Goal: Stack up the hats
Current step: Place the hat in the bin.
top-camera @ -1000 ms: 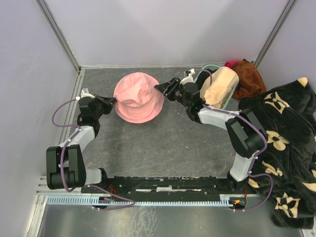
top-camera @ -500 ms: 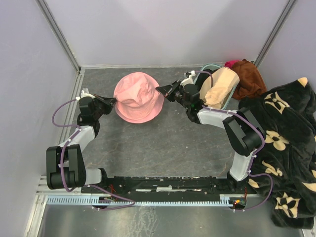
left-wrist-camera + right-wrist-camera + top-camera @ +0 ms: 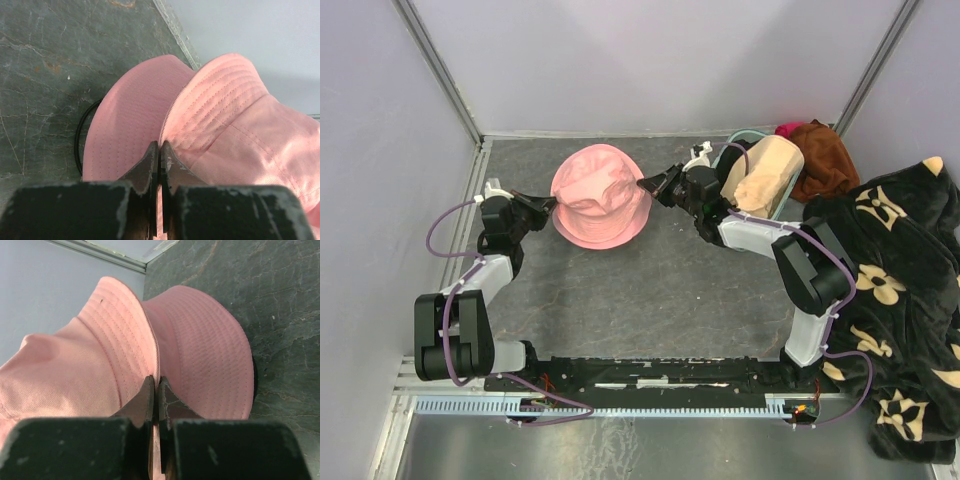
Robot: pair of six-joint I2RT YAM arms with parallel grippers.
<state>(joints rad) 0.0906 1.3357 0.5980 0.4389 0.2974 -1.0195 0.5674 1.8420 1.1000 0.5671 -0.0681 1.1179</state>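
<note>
Pinching the pink hat (image 3: 601,195), left hand (image 3: 550,204) at 9 o'clock, right hand (image 3: 642,184) at 3 o'clock; tan hat (image 3: 765,172) not stacked yet.

No legible text, no labels (blanket (image 3: 905,290) bears motifs only)

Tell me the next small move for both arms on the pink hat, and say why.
Probably a release with both arms. The left gripper and the right gripper are each shut on the brim of the pink hat, on opposite sides, and it is held over another pink hat. Releasing one side alone would likely tilt or twist the soft fabric.
</note>
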